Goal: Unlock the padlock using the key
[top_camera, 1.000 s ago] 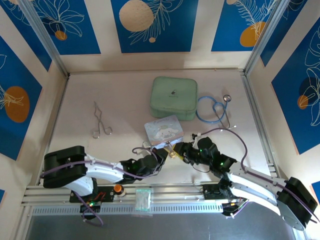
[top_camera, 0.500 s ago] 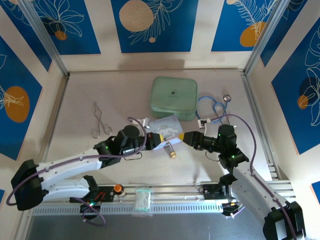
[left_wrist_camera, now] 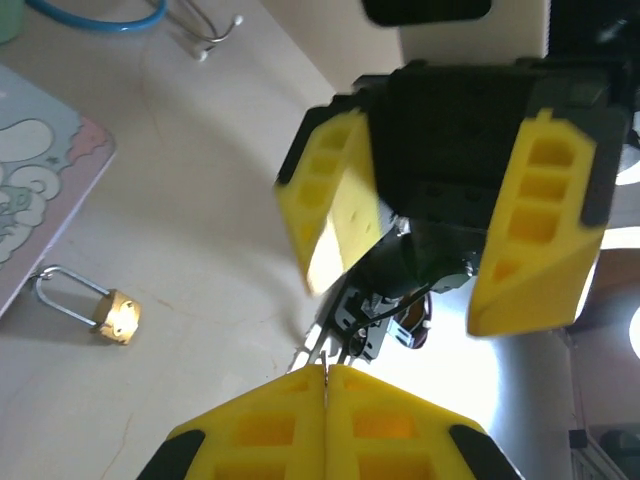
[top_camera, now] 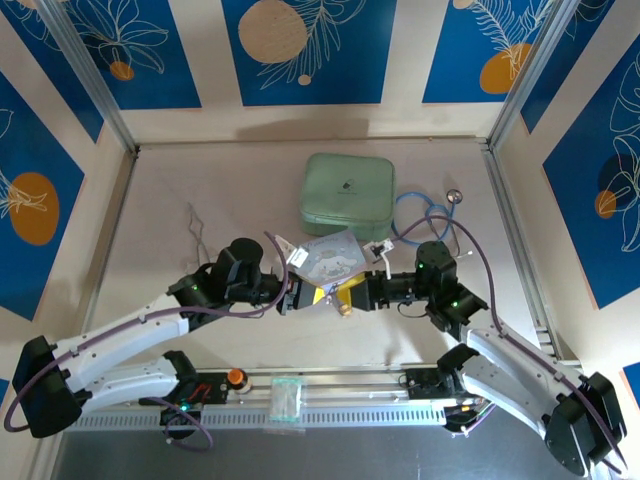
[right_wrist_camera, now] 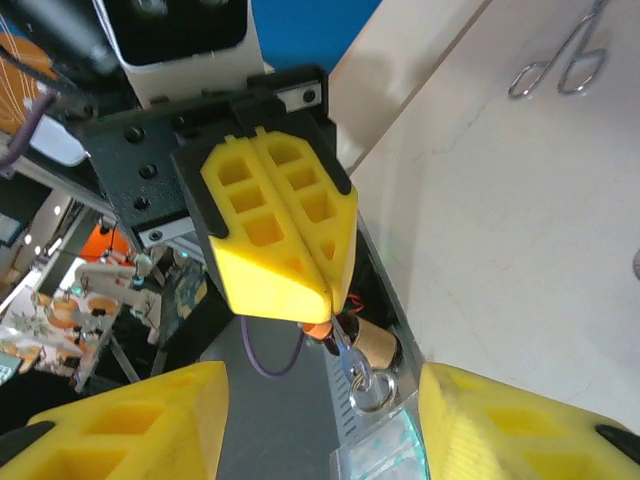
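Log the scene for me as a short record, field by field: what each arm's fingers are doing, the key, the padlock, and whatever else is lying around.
left fingers: shut on the key
key: sticks out past the left fingertips, ring at its free end
right fingers: open, facing the left ones, holding nothing
padlock: flat on the table beside the pastel tin, untouched, shackle looks closed
also on the table: green case, stethoscope, forceps

I see a glossy brass padlock point(left_wrist_camera: 117, 316) left of my left gripper point(left_wrist_camera: 326, 372)'s matt plastic jaws, and a silvery metal key point(right_wrist_camera: 352, 362) between them.
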You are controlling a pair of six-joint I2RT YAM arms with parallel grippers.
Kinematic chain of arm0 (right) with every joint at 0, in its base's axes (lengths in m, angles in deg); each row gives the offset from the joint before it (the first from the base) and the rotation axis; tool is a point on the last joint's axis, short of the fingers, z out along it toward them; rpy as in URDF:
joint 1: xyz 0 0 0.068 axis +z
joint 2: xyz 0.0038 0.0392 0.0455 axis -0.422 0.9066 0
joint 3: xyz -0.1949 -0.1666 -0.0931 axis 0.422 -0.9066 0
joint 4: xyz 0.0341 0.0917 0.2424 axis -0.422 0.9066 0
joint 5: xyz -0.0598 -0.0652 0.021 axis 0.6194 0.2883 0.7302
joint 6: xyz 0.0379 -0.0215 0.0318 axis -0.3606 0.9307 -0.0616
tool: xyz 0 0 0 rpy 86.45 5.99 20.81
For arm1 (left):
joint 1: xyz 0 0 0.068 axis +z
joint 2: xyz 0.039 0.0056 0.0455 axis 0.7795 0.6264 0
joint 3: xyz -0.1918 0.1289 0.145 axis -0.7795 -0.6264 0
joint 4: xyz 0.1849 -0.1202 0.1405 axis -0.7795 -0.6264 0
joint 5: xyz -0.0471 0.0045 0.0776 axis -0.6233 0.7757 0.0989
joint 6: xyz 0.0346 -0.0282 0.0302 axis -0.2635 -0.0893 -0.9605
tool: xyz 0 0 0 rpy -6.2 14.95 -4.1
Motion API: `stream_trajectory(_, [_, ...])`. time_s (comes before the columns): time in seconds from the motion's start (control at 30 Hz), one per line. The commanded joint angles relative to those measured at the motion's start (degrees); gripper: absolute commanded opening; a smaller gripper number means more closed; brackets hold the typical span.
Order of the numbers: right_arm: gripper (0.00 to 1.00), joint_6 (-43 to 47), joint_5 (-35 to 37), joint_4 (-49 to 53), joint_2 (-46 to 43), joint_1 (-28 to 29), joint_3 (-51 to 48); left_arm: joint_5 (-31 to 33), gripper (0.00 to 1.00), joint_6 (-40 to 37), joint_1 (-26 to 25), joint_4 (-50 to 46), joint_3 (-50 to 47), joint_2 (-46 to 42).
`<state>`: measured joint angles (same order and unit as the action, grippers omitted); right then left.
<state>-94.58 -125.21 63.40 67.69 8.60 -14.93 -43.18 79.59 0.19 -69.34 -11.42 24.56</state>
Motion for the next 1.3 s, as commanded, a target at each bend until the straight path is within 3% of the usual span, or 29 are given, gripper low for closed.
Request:
stream_trajectory(0.0, [0.50,1.9,2.7,-3.8,1.2,2.0,1.1,-4.3,0.00,-1.9,0.9,2.2,1.2,0.3])
stream_trajectory(0.5, [0.28,-1.5,1.2,-10.0,3.5,3.5,-1.0,-2.8,0.00,0.9,1.3,6.1,0.0,-1.0])
stream_trajectory(0.8, [0.24,-6.2,2.2,-16.7,3.5,3.4,-4.3,-1.5,0.00,6.0,1.5,15.1,-3.1,-1.0])
stream_trajectory(0.87, [0.18,-6.8,2.5,-17.7,3.3,3.2,-4.6,-1.7,0.00,6.1,1.5,15.0,-3.0,-0.7])
stream_trajectory(1.27, [0.05,-8.2,3.6,-18.7,1.7,2.6,-5.8,-1.2,0.00,6.9,1.6,15.1,-3.6,-1.3])
